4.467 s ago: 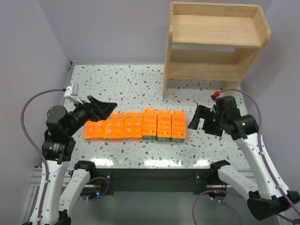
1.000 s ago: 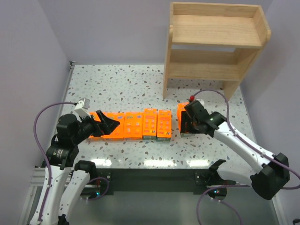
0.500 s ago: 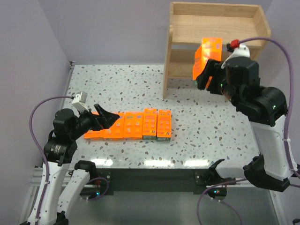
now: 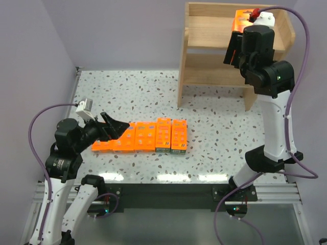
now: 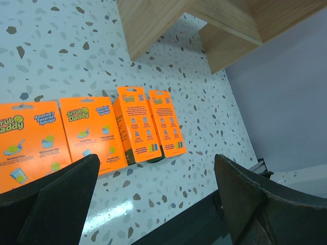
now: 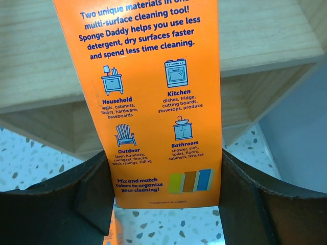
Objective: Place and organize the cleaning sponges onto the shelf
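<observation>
Several orange cleaning sponges [image 4: 140, 137] lie side by side in a row on the speckled table; the two at the right end [image 4: 171, 136] have a dark green band at their near end. My left gripper [image 4: 115, 127] hovers open over the row's left part, and the left wrist view shows the packs [image 5: 92, 131] beyond its spread fingers [image 5: 56, 204]. My right gripper [image 4: 238, 29] is raised at the top tier of the wooden shelf [image 4: 204, 35], shut on one orange sponge pack [image 6: 153, 97] that stands upright between its fingers [image 6: 260, 199].
The shelf stands at the table's far right, with a lower tier [image 4: 214, 64] under the top board. Lilac walls close in the left and back. The arm bases and a dark rail [image 4: 168, 196] sit at the near edge.
The right arm has lifted the held pack from the right end of the row up to the top tier. The left arm has hardly moved.
</observation>
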You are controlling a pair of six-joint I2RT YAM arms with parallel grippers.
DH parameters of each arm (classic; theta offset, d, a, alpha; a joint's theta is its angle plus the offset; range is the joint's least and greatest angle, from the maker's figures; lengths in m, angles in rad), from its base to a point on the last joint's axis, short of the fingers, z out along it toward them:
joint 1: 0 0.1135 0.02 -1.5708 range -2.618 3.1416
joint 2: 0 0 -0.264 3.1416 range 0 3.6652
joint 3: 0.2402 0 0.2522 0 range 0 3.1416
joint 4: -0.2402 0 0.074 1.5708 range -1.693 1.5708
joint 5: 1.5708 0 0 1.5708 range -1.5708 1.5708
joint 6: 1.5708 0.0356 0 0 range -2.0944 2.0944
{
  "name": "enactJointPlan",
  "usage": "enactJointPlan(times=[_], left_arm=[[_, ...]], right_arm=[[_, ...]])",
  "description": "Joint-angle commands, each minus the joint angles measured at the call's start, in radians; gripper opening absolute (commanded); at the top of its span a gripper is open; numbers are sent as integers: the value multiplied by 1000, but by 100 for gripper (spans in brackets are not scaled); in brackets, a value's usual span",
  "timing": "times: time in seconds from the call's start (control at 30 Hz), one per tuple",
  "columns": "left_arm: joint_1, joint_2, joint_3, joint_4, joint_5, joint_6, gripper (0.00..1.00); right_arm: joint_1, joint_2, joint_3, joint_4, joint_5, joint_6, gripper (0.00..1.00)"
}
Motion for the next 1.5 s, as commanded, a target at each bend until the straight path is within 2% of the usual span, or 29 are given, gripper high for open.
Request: enactJointPlan(times=[0.0, 0.13, 0.33, 0.47, 0.57, 0.6, 0.8, 0.97, 1.17, 1.3, 1.33, 1.47], left_arm=[[-4, -2, 30, 18, 3, -2, 100], [-4, 10, 18, 39, 15, -3, 100], [-4, 13, -2, 53, 19, -5, 100], [-4, 13, -4, 57, 19, -3, 100], [-4, 19, -7, 65, 15, -5, 100], [-4, 21, -7, 67, 15, -8, 100], [-4, 35, -27, 100, 22, -15, 100], [-4, 47, -50, 146, 31, -32, 100], [-4, 50, -67, 160, 28, -32, 100], [-4, 59, -79, 176, 29, -38, 100], [-4, 65, -78, 182, 29, -40, 100], [-5, 76, -71, 188, 29, -39, 100]], right_arm=[[-9, -52, 22, 171, 78, -115, 0], [-28, -55, 19, 321, 184, -198, 0], [-98, -17, 34, 360, 187, -223, 0], [-243, -3, 37, 360, 60, -152, 0], [-340, 12, 44, 327, -96, -76, 0], [-360, 15, 42, 317, -182, -41, 0], [-446, 35, 44, 240, -408, 20, 0], [-489, 45, 36, 229, -515, 47, 0], [-505, 81, 67, 194, -545, 53, 0], [-508, 97, 84, 191, -539, 56, 11], [-509, 100, 84, 186, -536, 56, 18], [-509, 111, 93, 194, -511, 56, 32]])
